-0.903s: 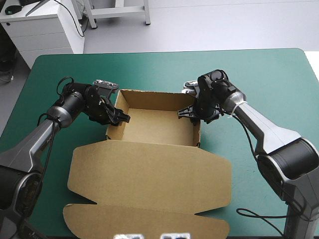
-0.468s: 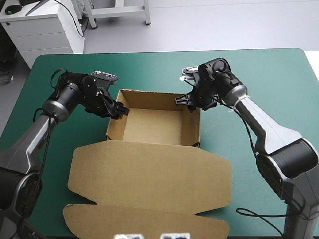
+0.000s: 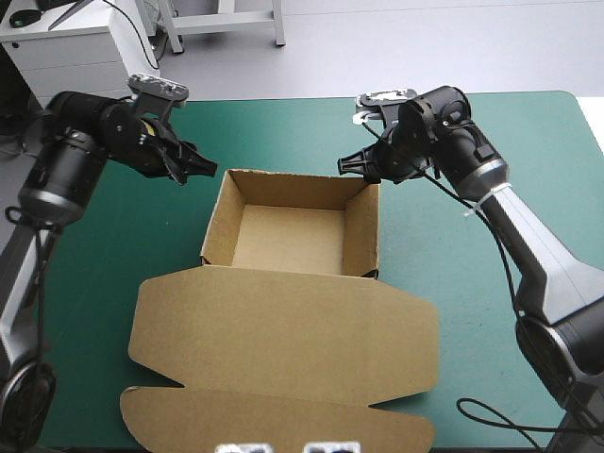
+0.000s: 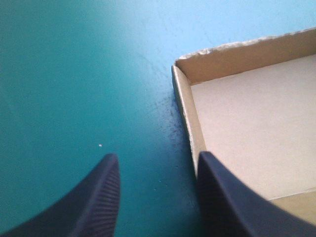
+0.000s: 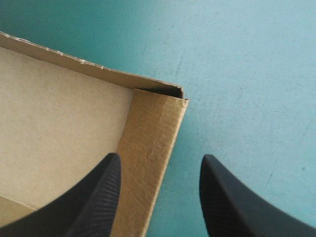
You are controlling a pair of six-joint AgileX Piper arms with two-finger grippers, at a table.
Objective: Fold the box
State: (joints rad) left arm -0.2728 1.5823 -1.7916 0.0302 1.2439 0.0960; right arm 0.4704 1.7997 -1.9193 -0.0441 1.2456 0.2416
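Brown box [image 3: 283,236] is unheld, just ahead of spread left hand [image 3: 198,174] and right hand [image 3: 351,169]; wall spring-back is risked.

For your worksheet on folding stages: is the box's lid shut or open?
Open: the lid lies flat on the teal-green cover; the walls stand raised.

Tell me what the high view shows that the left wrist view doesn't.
Only the high view: the whole box as an open tray, its lid flat toward the near edge, and the right gripper near the far right corner. Only the left wrist view: ribbing on the black fingers and a tiny white speck on the teal-green cover. Both: the left gripper, open, near the box's far left corner, over the cover.
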